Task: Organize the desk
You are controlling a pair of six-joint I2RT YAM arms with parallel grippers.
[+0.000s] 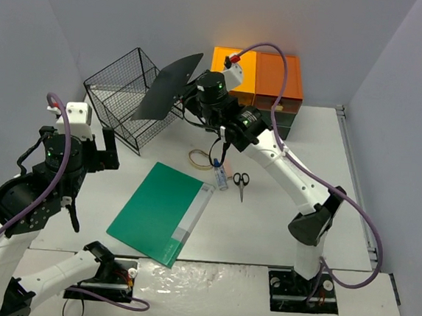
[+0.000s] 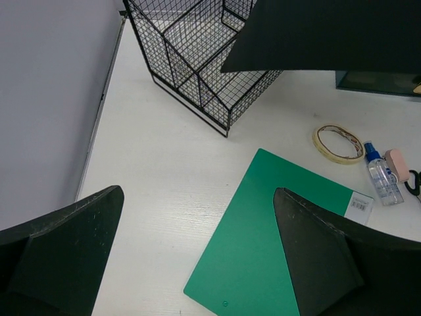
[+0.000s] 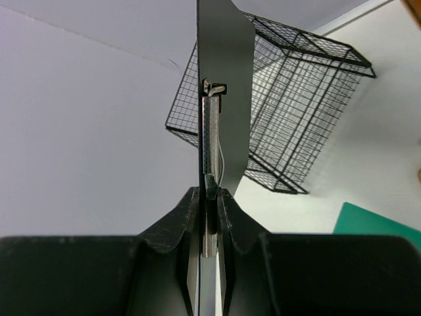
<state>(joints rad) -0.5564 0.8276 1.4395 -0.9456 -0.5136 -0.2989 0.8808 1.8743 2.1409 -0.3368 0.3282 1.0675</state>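
High above the far part of the white desk (image 1: 264,229), my right gripper (image 1: 195,90) is shut on a black clipboard (image 1: 169,86). The board stands edge-on in the right wrist view, where the gripper (image 3: 209,197) pinches the clipboard (image 3: 223,79) at its metal clip (image 3: 210,131). It hangs just beside the black wire basket (image 1: 124,95). My left gripper (image 1: 102,152) is open and empty at the left. In its wrist view the gripper (image 2: 198,192) hovers high up, to the left of a green folder (image 2: 276,243).
The green folder (image 1: 162,211) lies flat mid-desk. Beyond it lie a tape roll (image 1: 198,157), a small blue-capped bottle (image 1: 220,175) and scissors (image 1: 241,181). Orange boxes (image 1: 266,74) stand against the back wall. A pink eraser (image 2: 396,164) lies by the bottle.
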